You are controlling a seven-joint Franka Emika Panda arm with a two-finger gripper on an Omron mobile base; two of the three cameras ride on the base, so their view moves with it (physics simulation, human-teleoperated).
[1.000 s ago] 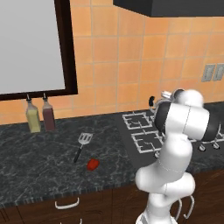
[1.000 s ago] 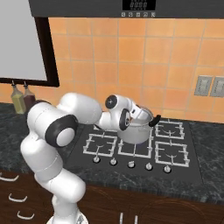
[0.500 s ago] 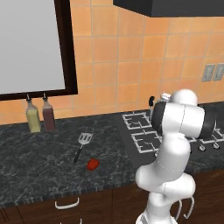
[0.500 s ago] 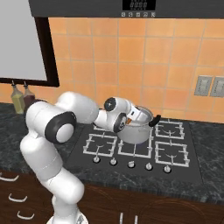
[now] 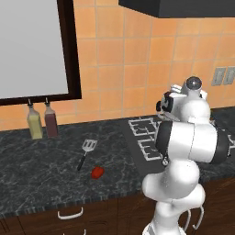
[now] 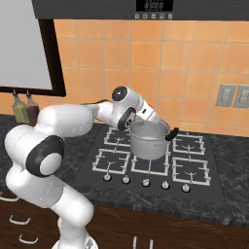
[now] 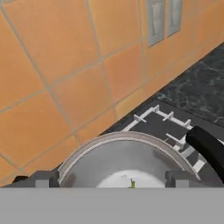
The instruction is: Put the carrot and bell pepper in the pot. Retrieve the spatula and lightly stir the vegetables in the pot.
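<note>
**End effector open over pot, pepper and spatula on table**

End effector (image 7: 111,180): the two dark fingertips (image 7: 43,178) stand far apart at the bottom of the hand view, nothing between them — wide open, holding nothing. It sits just above the rim of the round silvery steel pot (image 6: 149,140), looking down into it at a tilt. In the right base view the hand is at the pot's back-left edge, partly hidden behind the wrist.

Pot is on the rear-centre burner of the black gas hob (image 6: 151,163), one black side handle (image 6: 172,133) pointing right. Pale inside bottom visible in the hand view, with a small greenish speck at the edge of frame; can't tell what it is. Carrot itself can't be made out.

Small glossy red bell pepper (image 5: 97,172) lies on the dark speckled stone table (image 5: 41,170), left of the hob. Slim spatula with dark handle and pale grey slotted blade (image 5: 85,153) lies just behind it, close but apart, blade toward the wall.

Two oil bottles, one yellowish (image 5: 34,123), one dark red (image 5: 50,121), stand side by side at the orange tiled wall (image 5: 119,69).
</note>
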